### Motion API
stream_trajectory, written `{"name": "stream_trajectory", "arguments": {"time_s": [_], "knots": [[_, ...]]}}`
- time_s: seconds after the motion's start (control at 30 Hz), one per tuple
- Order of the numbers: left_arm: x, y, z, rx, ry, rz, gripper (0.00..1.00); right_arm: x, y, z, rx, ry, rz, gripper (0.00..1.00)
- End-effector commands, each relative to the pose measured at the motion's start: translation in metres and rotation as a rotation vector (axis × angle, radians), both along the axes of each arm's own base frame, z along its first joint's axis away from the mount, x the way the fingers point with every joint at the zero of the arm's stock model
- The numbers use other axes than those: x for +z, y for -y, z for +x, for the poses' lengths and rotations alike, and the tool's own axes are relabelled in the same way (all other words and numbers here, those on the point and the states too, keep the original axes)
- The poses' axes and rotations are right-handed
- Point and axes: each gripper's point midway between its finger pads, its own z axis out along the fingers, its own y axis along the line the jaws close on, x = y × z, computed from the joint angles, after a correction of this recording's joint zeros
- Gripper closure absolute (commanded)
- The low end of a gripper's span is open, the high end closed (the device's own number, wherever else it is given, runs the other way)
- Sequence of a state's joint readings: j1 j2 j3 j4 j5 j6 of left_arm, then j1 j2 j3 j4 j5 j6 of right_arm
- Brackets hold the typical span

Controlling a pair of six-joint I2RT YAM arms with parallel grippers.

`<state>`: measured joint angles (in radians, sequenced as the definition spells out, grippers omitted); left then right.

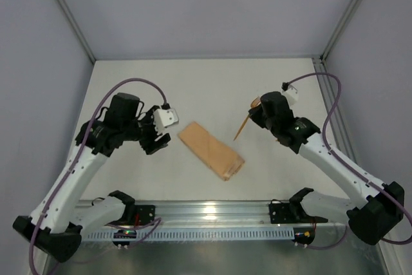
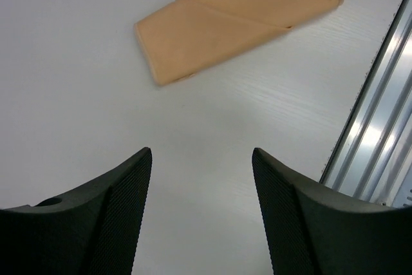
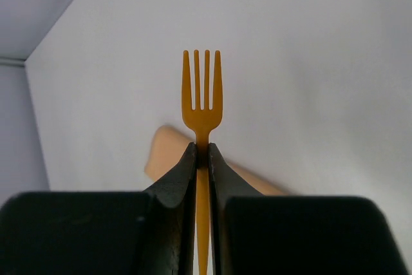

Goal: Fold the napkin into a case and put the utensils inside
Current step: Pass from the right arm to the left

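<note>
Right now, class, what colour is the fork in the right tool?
Bright orange; the fork shows best in the right wrist view, pinched by the right tool.

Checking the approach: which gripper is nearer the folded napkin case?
Left. The left gripper sits open beside the case, at its left end; the right gripper, gripping the fork, is farther off right.

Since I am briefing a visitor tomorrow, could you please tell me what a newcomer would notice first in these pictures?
The bright orange fork stands out first, pinched by its handle in the right jaws, right of centre. Next comes the folded peach napkin lying slantwise in the middle of the table, with the left jaws open just to its left, not touching it.
</note>
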<state>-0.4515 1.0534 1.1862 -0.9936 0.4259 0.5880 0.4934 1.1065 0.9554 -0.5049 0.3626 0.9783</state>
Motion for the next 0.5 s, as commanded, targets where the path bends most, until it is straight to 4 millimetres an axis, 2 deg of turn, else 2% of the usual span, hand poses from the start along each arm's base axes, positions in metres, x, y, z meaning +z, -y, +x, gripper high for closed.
{"name": "stream_trajectory", "arguments": {"time_s": [0.0,0.03,0.07,0.17,0.2,0.27,0.37,0.43,0.47], "knots": [[0.013,-0.014,-0.026,-0.048,0.058,0.015,0.33,0.043,-0.043,0.008,-0.008,0.131,0.158,0.97],[0.025,-0.012,-0.032,-0.006,0.079,-0.056,0.31,0.056,-0.067,0.004,0.048,0.178,0.202,0.97],[0.036,-0.001,-0.032,-0.007,0.094,-0.141,0.27,0.06,-0.078,0.002,0.075,0.192,0.215,0.97],[0.059,0.013,-0.042,0.064,0.032,-0.307,0.25,0.078,-0.117,-0.012,0.151,0.202,0.302,0.97],[0.066,0.017,-0.036,0.086,0.046,-0.342,0.23,0.078,-0.127,-0.016,0.18,0.194,0.327,0.97],[0.066,0.016,-0.024,0.149,0.058,-0.335,0.22,0.088,-0.147,-0.026,0.215,0.195,0.401,0.97],[0.061,0.024,-0.015,0.131,0.078,-0.294,0.21,0.104,-0.169,-0.037,0.256,0.222,0.44,0.97],[0.06,0.033,-0.016,0.102,0.066,-0.279,0.17,0.103,-0.177,-0.037,0.263,0.222,0.415,0.97],[0.058,0.037,-0.017,0.094,0.058,-0.269,0.02,0.108,-0.181,-0.038,0.267,0.227,0.419,0.97]]}}
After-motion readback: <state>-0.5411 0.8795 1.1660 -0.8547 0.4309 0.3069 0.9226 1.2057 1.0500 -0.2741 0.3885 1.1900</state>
